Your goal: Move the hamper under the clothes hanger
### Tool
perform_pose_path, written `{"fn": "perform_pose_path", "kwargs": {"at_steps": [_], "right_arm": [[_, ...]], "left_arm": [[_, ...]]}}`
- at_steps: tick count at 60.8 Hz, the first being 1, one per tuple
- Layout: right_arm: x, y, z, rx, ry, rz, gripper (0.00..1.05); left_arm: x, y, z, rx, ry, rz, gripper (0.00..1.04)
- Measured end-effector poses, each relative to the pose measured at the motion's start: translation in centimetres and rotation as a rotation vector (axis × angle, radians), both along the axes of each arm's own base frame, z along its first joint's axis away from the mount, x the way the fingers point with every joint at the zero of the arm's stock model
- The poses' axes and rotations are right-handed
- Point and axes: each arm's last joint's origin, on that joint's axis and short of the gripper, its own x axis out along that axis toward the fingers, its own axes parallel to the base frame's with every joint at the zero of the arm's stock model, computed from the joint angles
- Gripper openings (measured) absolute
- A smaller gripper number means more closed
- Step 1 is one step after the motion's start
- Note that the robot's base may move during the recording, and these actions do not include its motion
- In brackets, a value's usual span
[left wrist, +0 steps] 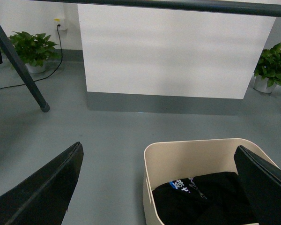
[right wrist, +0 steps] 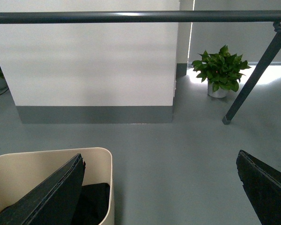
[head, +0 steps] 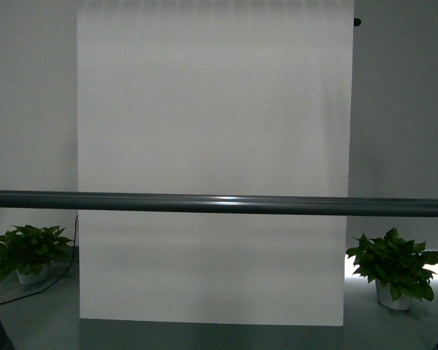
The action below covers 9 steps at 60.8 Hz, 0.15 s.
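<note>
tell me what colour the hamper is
Beige, or cream; the hamper shows best in the left wrist view, with dark clothing inside.

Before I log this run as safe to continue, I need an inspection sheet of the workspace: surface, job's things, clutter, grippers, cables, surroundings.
Surface: grey floor, bare where visible.
Job's things: beige hamper on the floor, holding dark clothing with a printed patch; clothes hanger bar spans the front view, slanted leg planted on the floor.
Clutter: nothing seen.
Grippers: left gripper open, one finger over the hamper's inside, one outside its wall; right gripper open, one finger inside the hamper, the other over bare floor.
Cables: black cable from a wall socket across the floor.
Surroundings: white panel with grey base, two potted plants.
</note>
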Motion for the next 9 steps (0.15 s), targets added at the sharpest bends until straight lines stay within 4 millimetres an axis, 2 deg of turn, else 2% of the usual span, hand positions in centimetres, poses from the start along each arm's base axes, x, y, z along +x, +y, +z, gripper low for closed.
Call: {"fn": "perform_pose_path", "kwargs": {"at_steps": [9], "right_arm": [[0.0, 0.0, 0.0, 0.0, 0.0, 0.0, 0.97]], "left_arm": [[0.0, 0.0, 0.01, 0.0, 0.0, 0.0, 0.98]]}}
